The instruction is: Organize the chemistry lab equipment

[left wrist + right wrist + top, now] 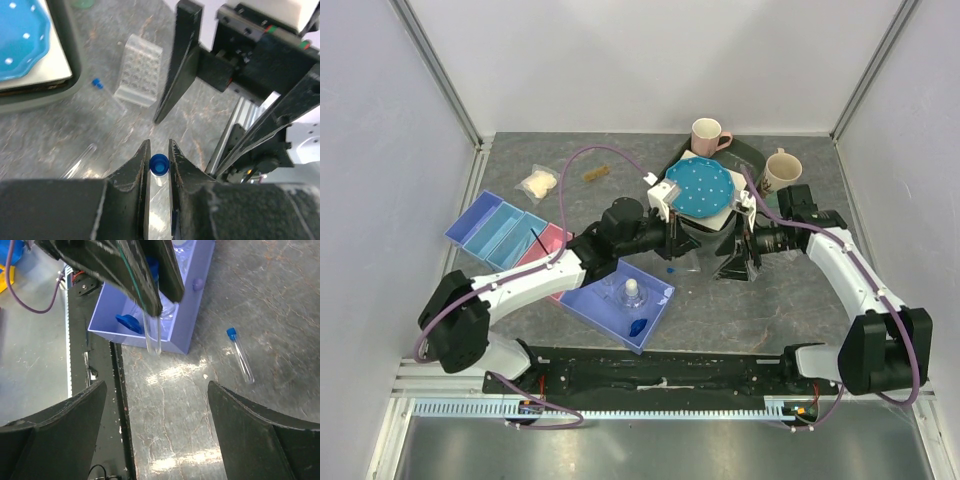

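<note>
- At the far left sit the blue divided trays (490,228), with the bag of white wads (538,183) just beyond them.
- Near the middle, the lavender tray (605,305) holds a clear little bottle (631,292) and the blue hexagonal piece (637,326).
- The left gripper (159,150) is clenched on a blue-capped tube (159,165). It pinches the tube just under the cap, and the glass hangs down above the table beside the lavender tray's right edge.
- The step in hand looks like passing this tube to the right gripper; the clear tube rack (139,70) rests on the table just beyond the left gripper.
- To do it well:
  - Keep the tube plumb, since a grip this high lets the lower end swing.
  - Centre it between the right gripper's open fingers.
  - Let go only once the right gripper has closed on the tube, because it would otherwise fall.
- A loose tube (240,356) lies flat on the table right of the tray. A second clear tube (80,160) lies nearer the left gripper, and its cap is not visible.
- The right gripper (156,387) is spread wide with nothing in it, and it hangs over bare table just right of the held tube. It is well placed to take the held tube.
- Far right of centre stand the blue dotted plate (700,187) and two mugs (708,135), which are not part of the job.
</note>
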